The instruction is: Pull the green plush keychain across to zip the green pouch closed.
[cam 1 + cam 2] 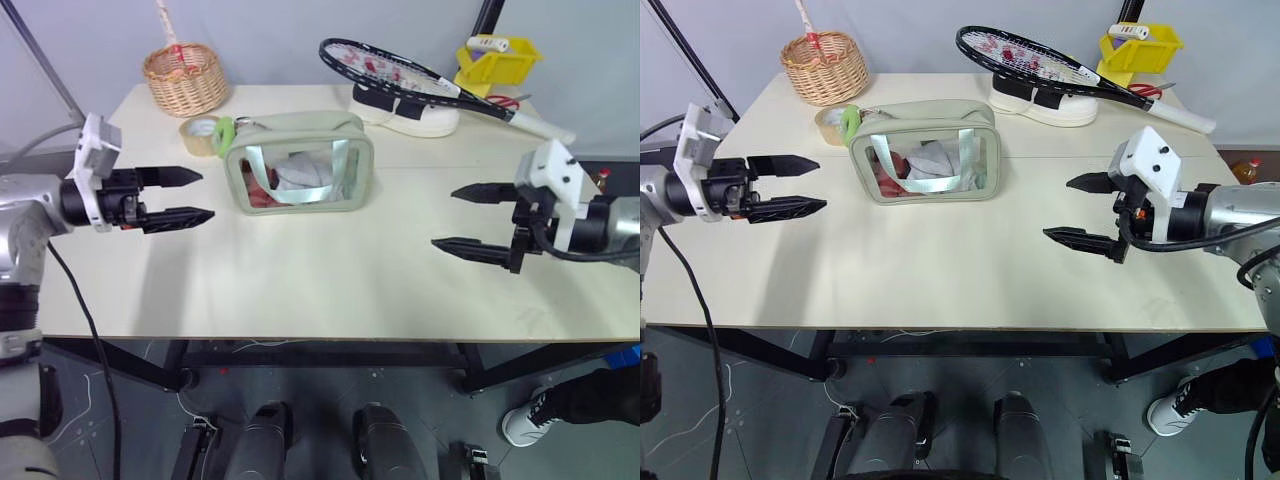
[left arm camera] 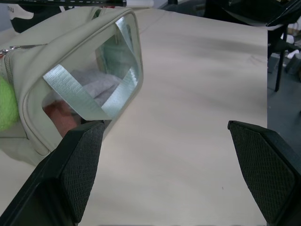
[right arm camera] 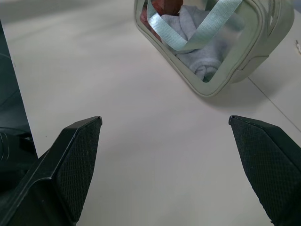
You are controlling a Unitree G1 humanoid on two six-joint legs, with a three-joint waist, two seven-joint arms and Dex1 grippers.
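Note:
The green pouch [image 1: 300, 165] stands upright in the middle of the table, its clear window and one pale looped strap facing me, grey and red items inside. The green plush keychain [image 1: 224, 133] sits at the pouch's left top corner, beside a tan tape roll. My left gripper [image 1: 190, 196] hovers open to the left of the pouch, fingers pointing toward it, a short gap away. My right gripper [image 1: 458, 218] hangs open well to the right of the pouch, above bare tabletop. In the left wrist view the keychain [image 2: 7, 103] shows at the pouch's end. Neither gripper holds anything.
A tape roll [image 1: 199, 135] lies just left of the keychain. A wicker basket [image 1: 185, 78] stands at the back left. A tennis racket [image 1: 400, 68] rests on a white shoe [image 1: 405, 112] at the back, with a yellow bin [image 1: 495, 62] behind.

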